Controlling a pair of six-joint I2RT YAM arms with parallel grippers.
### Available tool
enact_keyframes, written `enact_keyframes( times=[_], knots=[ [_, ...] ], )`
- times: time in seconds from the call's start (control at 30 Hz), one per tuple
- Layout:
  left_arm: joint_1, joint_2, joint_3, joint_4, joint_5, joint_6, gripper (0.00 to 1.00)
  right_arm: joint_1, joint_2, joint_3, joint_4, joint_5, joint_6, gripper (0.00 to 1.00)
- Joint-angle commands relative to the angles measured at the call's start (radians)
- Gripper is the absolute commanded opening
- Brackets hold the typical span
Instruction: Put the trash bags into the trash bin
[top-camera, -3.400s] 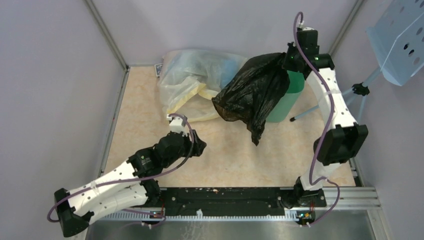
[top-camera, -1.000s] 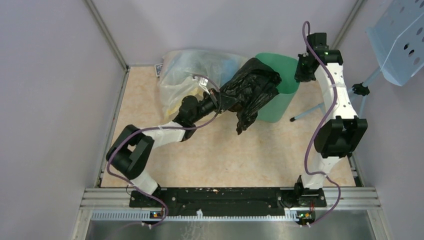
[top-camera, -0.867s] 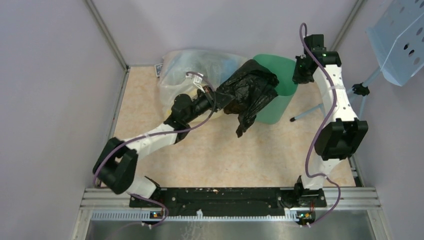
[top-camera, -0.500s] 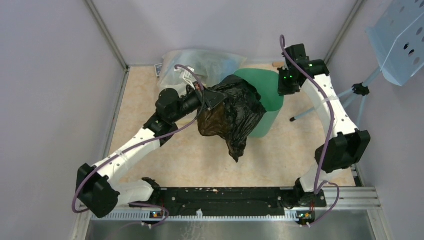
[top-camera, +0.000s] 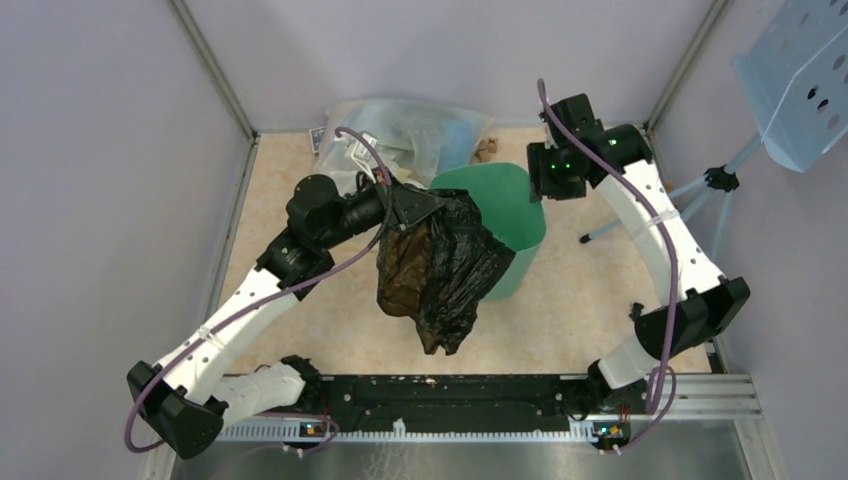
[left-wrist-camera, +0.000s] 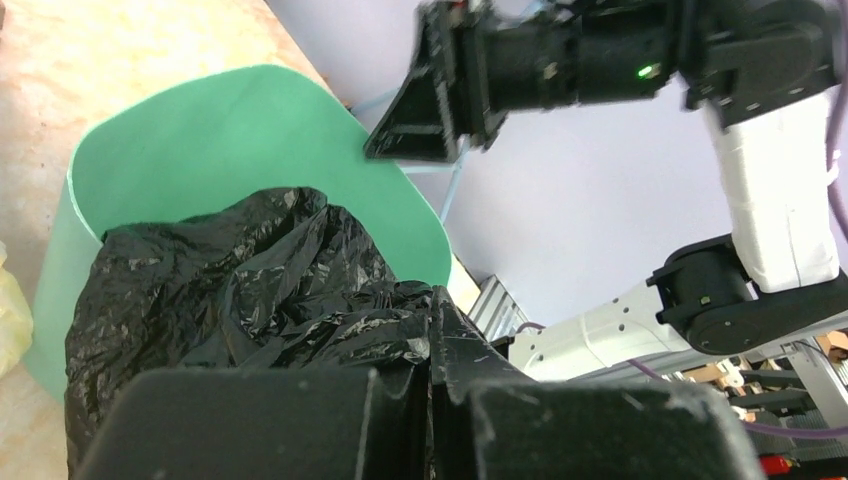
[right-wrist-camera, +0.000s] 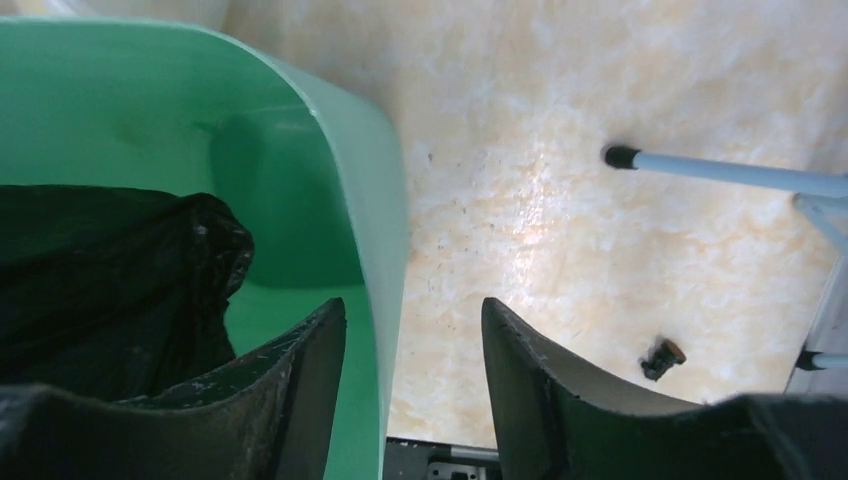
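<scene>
Beige tabletop (top-camera: 570, 300): left claw (top-camera: 405, 205) grips black bag (top-camera: 440, 270) (over bin (top-camera: 512, 200)).

A large crumpled translucent plastic bag (top-camera: 425, 120) with yellowish folds and blue contents lies at the far edge of the beige marbled tabletop (top-camera: 300, 330), a small brown scrap (top-camera: 488, 148) just beside it, while a pale blue perforated tray (top-camera: 800, 70) stands on a thin-legged tripod (top-camera: 722, 180) off to the right.

A beige marbled table (top-camera: 330, 330) is shown. A translucent bag (top-camera: 420, 130) is slumped against its far edge, a brown scrap (top-camera: 488, 148) beside it. The trash bin (top-camera: 505, 200) is set right of centre, and a tripod foot (top-camera: 587, 239) is planted near the right edge.
</scene>
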Motion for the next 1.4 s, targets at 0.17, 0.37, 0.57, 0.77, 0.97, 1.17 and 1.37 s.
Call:
enact_keyframes(
  times=[0.17, 0.37, 0.57, 0.77, 0.97, 1.17, 1.37],
  knots=[
    [0.004, -0.037, 0.068, -0.09, -0.002, 0.012, 0.0, 0.151, -0.092, 0.296, -0.068, 0.111, -0.029, 0.54],
    [0.002, -0.016, 0.097, -0.089, 0.008, -0.026, 0.0, 0.424, -0.155, 0.251, 0.073, -0.004, -0.001, 0.5],
    [-0.003, 0.007, 0.104, -0.044, 0.019, -0.075, 0.0, 0.637, -0.153, 0.178, 0.217, -0.023, 0.0, 0.5],
    [-0.004, 0.024, 0.105, 0.027, 0.056, -0.131, 0.0, 0.644, -0.135, 0.124, 0.272, 0.017, -0.001, 0.47],
    [-0.004, 0.03, 0.132, 0.046, 0.078, -0.158, 0.0, 0.644, -0.152, 0.084, 0.295, 0.086, 0.012, 0.37],
    [-0.004, 0.028, 0.162, 0.051, 0.095, -0.16, 0.01, 0.643, -0.193, 0.048, 0.32, 0.128, 0.027, 0.0],
    [-0.004, 0.041, 0.261, -0.142, 0.053, -0.037, 0.35, 0.525, -0.247, 0.035, 0.318, 0.119, 0.06, 0.0]
  ],
)
